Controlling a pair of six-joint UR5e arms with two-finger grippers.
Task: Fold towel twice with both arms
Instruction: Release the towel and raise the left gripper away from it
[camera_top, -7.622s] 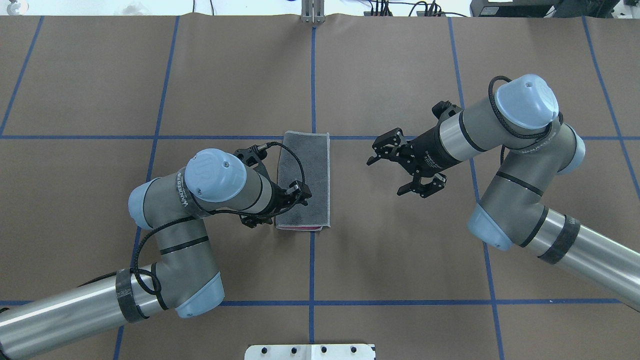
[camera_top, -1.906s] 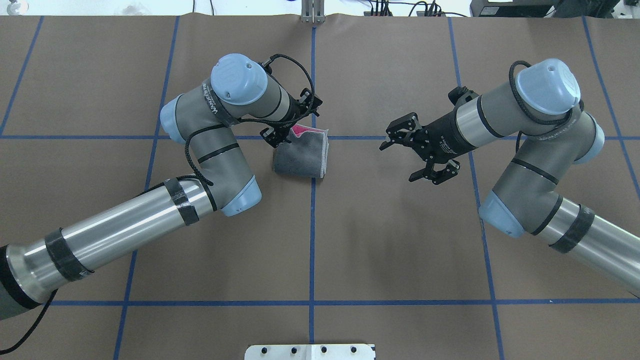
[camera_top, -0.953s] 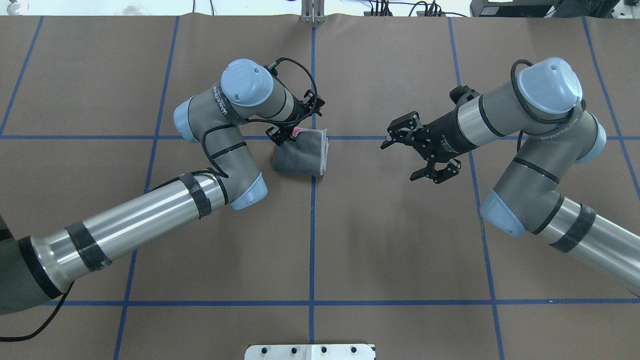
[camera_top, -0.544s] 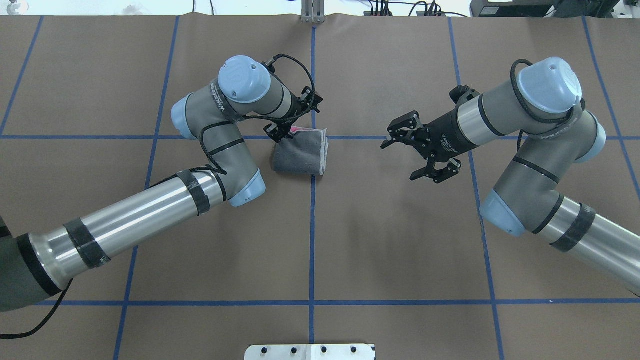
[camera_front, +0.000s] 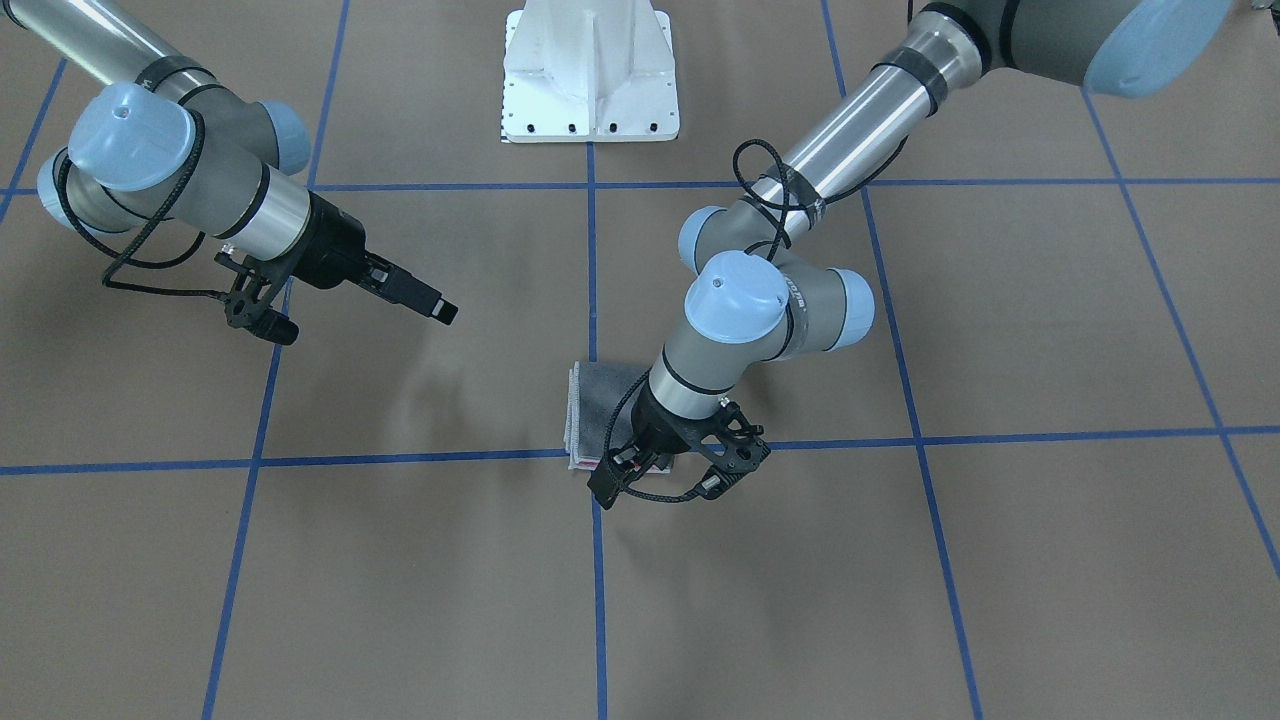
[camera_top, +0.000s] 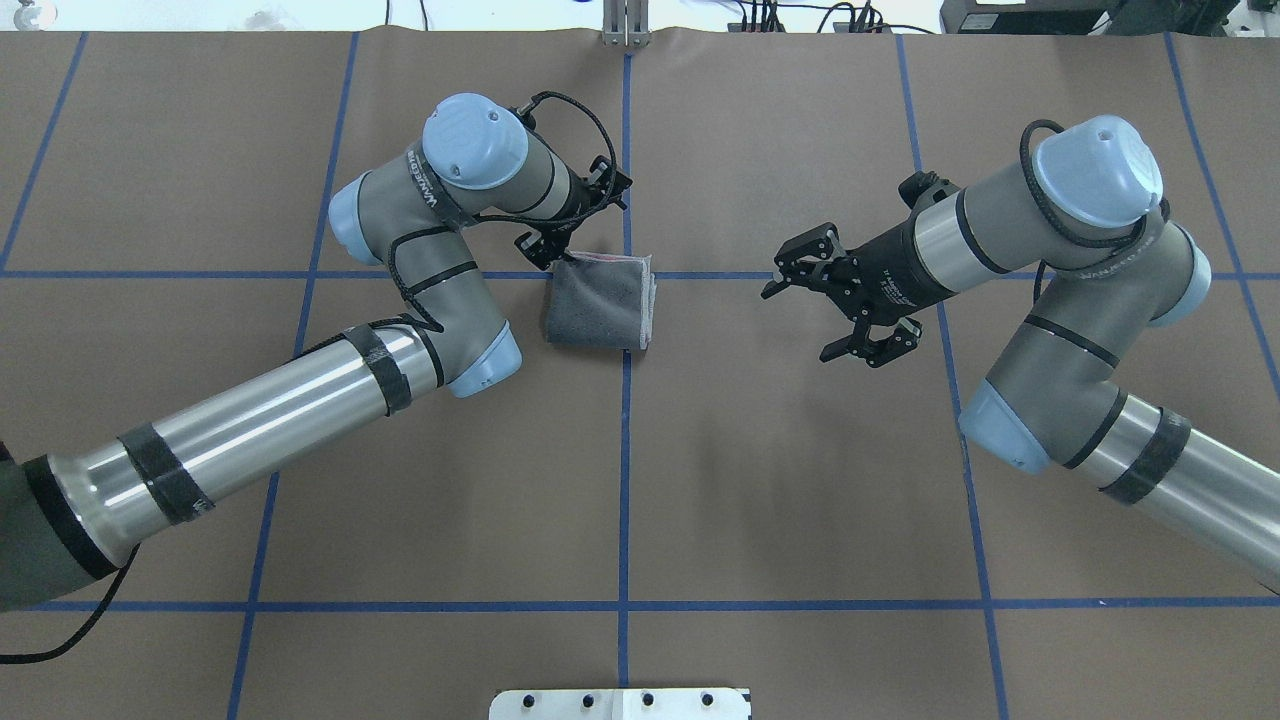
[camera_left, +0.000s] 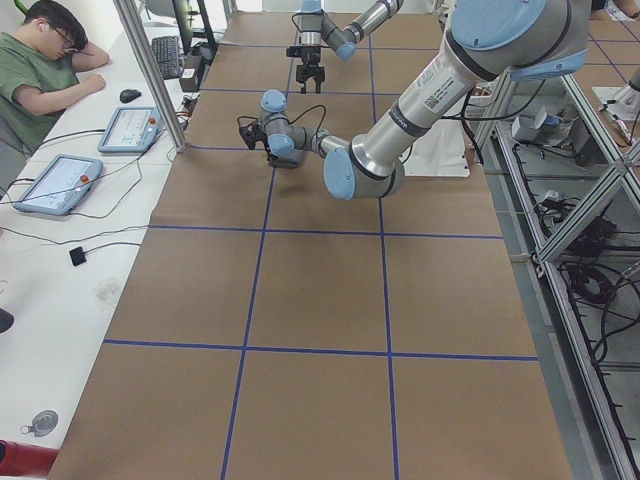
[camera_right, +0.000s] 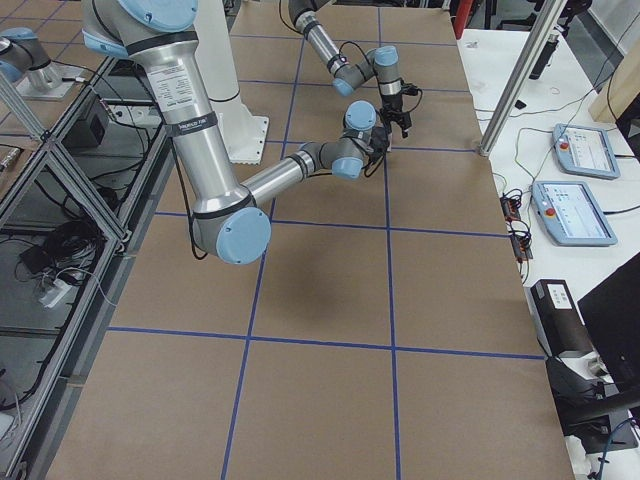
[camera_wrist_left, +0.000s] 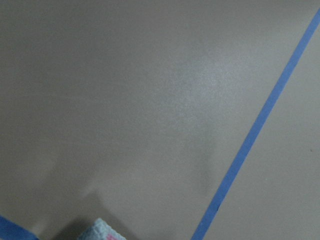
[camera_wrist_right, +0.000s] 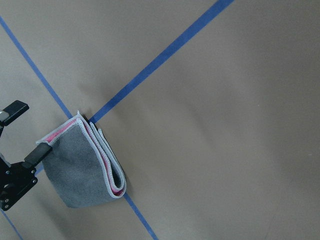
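In the front-facing view, I am seeing the towel (camera_front: 598, 400) lying folded on the surface (camera_front: 400, 560) at a crossing of blue tape lines (camera_front: 400, 458). The left end effector (camera_front: 640, 462) is standing over its edge.

Overhead, the right end effector (camera_top: 797, 325) is hovering wide open, well apart from the towel.

From the right wrist, the left end effector's fingers (camera_wrist_right: 15, 111) are standing apart and gripping nothing, with 1 touching the towel's corner. Pink is showing between the grey layers.
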